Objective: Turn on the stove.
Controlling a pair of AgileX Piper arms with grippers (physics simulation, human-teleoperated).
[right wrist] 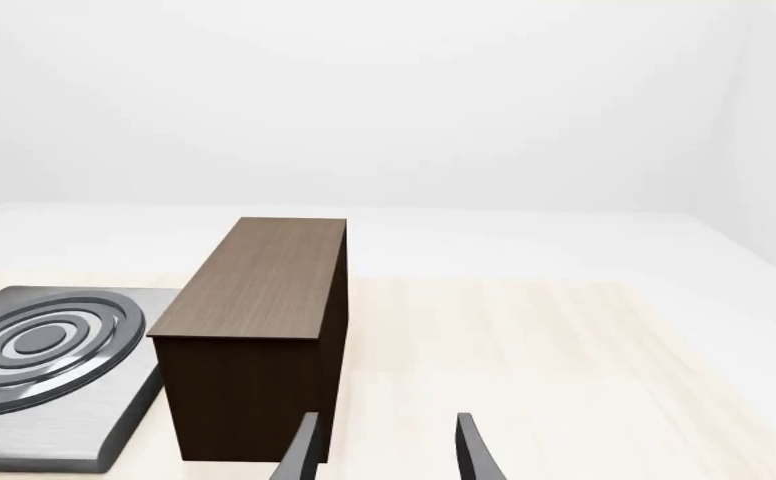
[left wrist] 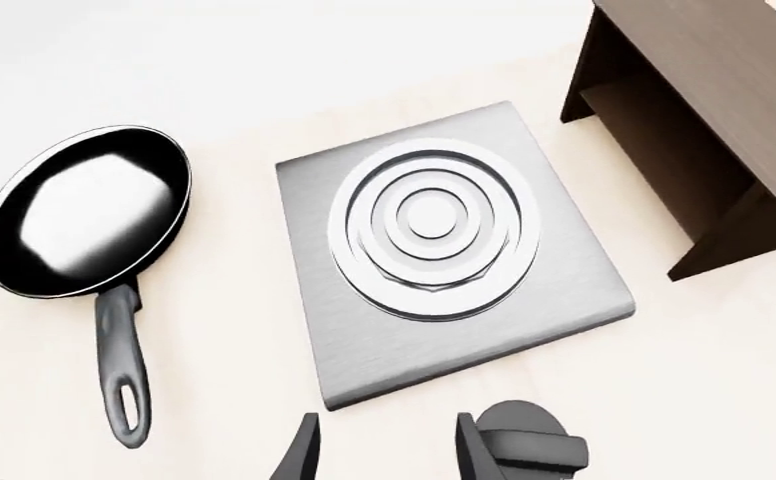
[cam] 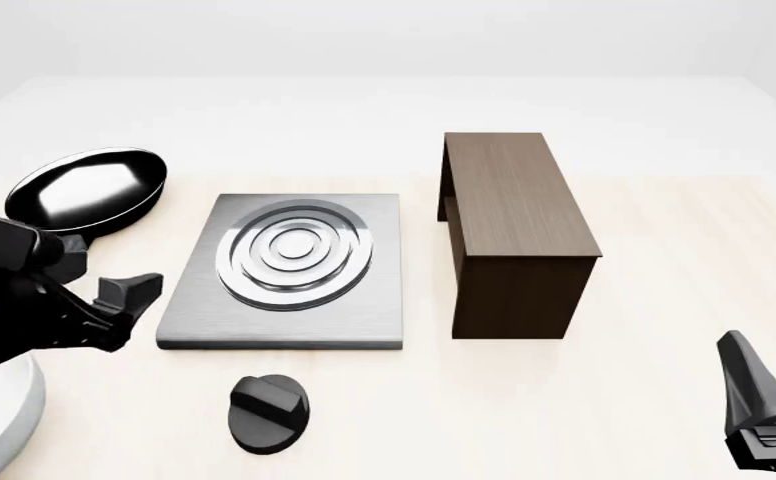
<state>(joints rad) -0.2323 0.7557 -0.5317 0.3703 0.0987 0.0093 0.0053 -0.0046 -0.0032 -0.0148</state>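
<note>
My left end effector [cam: 128, 295] is released, near the stove [cam: 288, 270]; if I descend off-centre, it may push the knob [cam: 268, 412] without turning it.

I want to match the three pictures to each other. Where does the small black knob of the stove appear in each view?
Front view: the knob lies on the table just in front of the stove, near the bottom, left of centre.
Left wrist view: it sits at the bottom edge, partly cut off, beside the gripper's fingers.
Right wrist view: not in it.
Shared landmark: the stove's silver rings, seen in all three.
</note>
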